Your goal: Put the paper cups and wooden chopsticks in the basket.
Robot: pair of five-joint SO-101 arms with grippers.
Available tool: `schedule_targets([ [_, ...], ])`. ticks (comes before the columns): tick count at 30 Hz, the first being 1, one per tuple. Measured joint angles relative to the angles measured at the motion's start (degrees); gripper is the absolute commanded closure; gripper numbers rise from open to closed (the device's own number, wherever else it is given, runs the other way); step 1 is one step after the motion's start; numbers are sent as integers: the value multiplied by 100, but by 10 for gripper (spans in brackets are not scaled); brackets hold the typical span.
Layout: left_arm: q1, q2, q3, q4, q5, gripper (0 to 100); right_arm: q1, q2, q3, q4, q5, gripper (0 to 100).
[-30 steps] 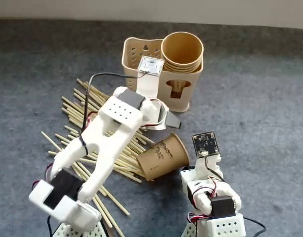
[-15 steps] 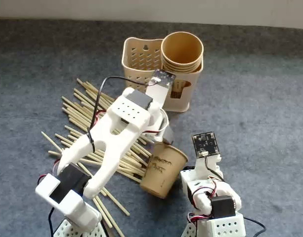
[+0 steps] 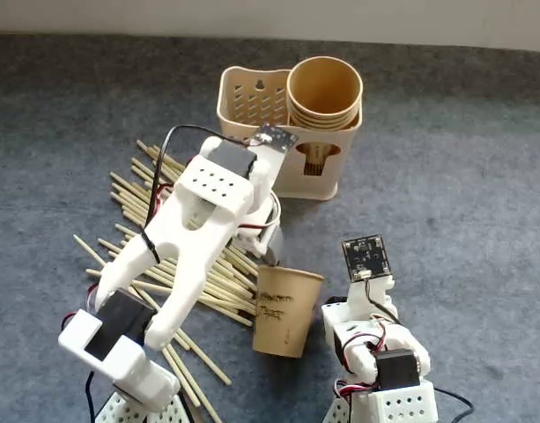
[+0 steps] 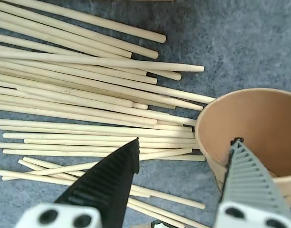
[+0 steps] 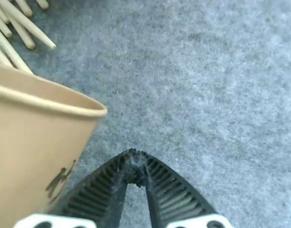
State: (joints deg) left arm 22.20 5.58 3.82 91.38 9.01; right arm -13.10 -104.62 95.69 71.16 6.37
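Paper cup on its side beside scattered chopsticks, left gripper astride rim.

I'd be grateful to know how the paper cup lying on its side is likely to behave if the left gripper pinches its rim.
The cup looks thin-walled and empty, so it is probably light, and its rim may buckle under a firm pinch. Lying on its side on the carpet, it could roll if nudged.

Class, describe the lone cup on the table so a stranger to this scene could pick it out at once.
Find the basket at the back of the grey table, then the chopsticks spread before it. At their near right edge lies the cup, on its side, mouth toward the back. Unlike the stacked cups in the basket, it is alone on the table.
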Motion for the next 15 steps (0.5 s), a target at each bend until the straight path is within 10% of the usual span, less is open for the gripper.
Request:
schedule_targets([
  [15,642,0,501,18,0,723,0,0,0,0,0,993],
])
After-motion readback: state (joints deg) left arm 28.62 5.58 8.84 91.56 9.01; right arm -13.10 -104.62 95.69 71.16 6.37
